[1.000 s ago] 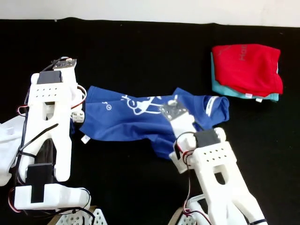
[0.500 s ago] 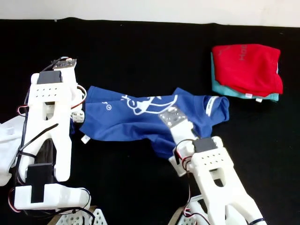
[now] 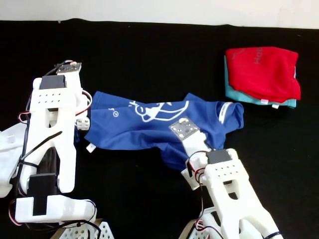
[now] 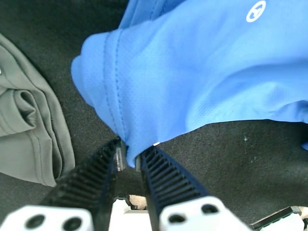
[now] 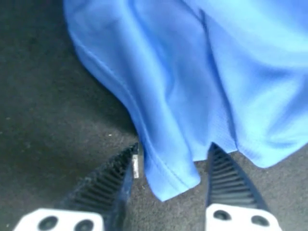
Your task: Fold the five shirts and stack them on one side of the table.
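Note:
A blue shirt (image 3: 149, 124) with a white print lies spread across the middle of the black table. My left gripper (image 4: 129, 161) is shut on the blue shirt's (image 4: 202, 72) hemmed edge at its left end; in the high view that arm (image 3: 52, 129) stands over the shirt's left side. My right gripper (image 5: 171, 161) is open, its fingers either side of a hanging corner of the blue shirt (image 5: 183, 96) at its front edge. A folded red shirt (image 3: 263, 72) lies on a folded teal shirt (image 3: 259, 99) at the far right.
A grey garment (image 4: 29, 134) lies bunched beside the left gripper, seen as a pale heap (image 3: 9, 149) at the table's left edge. The right arm (image 3: 229, 194) rises from the front edge. Bare black table (image 3: 149, 55) stretches behind the shirt.
The right arm has come down toward the shirt, its wrist shifting only slightly across. The left arm and the stack have not moved.

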